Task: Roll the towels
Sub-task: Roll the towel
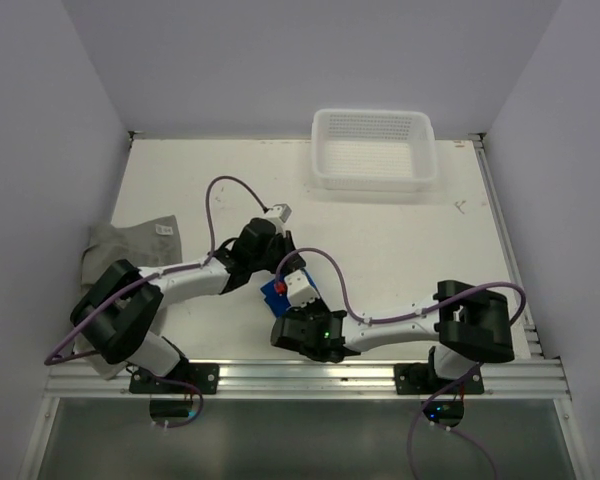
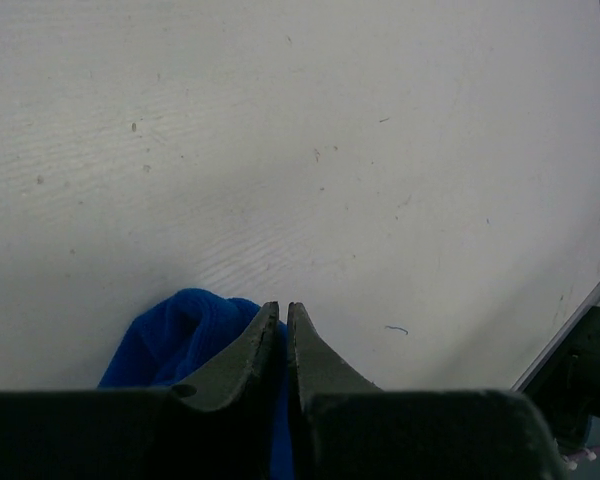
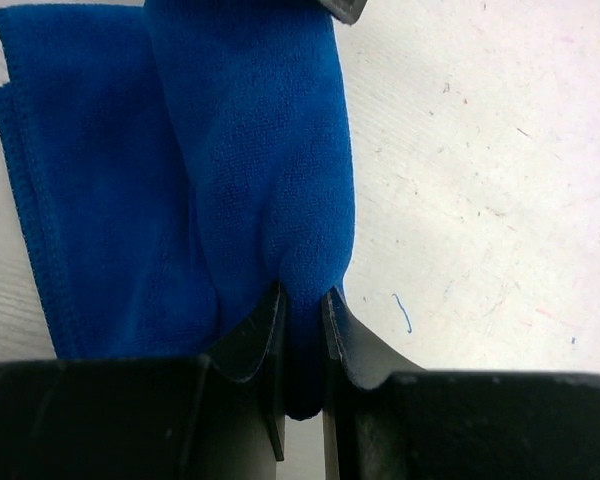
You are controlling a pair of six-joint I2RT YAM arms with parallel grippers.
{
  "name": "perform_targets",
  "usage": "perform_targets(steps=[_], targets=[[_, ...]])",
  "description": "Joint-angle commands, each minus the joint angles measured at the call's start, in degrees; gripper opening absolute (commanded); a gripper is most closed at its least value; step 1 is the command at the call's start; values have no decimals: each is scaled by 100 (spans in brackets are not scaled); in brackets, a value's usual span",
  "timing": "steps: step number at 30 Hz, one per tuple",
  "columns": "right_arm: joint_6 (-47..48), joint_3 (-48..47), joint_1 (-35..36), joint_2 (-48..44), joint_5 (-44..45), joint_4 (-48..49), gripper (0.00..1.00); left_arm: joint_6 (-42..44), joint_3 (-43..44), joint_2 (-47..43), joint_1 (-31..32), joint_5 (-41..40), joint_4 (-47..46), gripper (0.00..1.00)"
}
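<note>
- While both arms meet mid-table near the front edge, the blue towel sits between them: part flat on the table, part pulled up into a ridge.
- right gripper: fingers clamped on the near end of that ridge, cloth filling the gap between them. Solid bite.
- left gripper: fingers almost together, only a thin slit at the tips. A sliver of blue shows deeper in the slit and cloth bulges beside one finger, so I read it as pinching the far end of the same ridge. Can't tell how deep that bite is.
- grey towel: crumpled at the far left of the table beside the left arm, well apart from the blue one, not rolled.
- basket at the back, well apart, not in play.
- My read: step in hand is starting the roll on the blue one, task early.
- To do it well: move both pinches at the same height and pace, so the ridge turns over parallel to the stitched hem. Any lag gives a cone, not a roll.
- Stay low, so the flat layer grips the table instead of dragging.
- Risks: left pinch slipping if shallow; wrists are close together, watch for contact.
</note>
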State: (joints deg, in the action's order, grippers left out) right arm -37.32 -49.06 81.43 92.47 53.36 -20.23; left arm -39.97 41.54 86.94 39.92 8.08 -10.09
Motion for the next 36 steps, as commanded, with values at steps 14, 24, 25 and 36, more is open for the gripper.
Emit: perform_targets(steps=[14,24,25,36], targets=[[-197,-333,137,79,-115,1,16,-38,-1297,-467,279,-683,-433,11],[-135,483,-91,-1739,-1028,765,55,77,-1534,-581,244,-1071,-336,11],[-196,598,-318,-2141,-1221,853,56,77,-1543,-590,244,-1071,-345,11],[-1330,2311,-2420,-2981,-4333,2688,65,77,-1561,-573,218,-1062,-406,11]])
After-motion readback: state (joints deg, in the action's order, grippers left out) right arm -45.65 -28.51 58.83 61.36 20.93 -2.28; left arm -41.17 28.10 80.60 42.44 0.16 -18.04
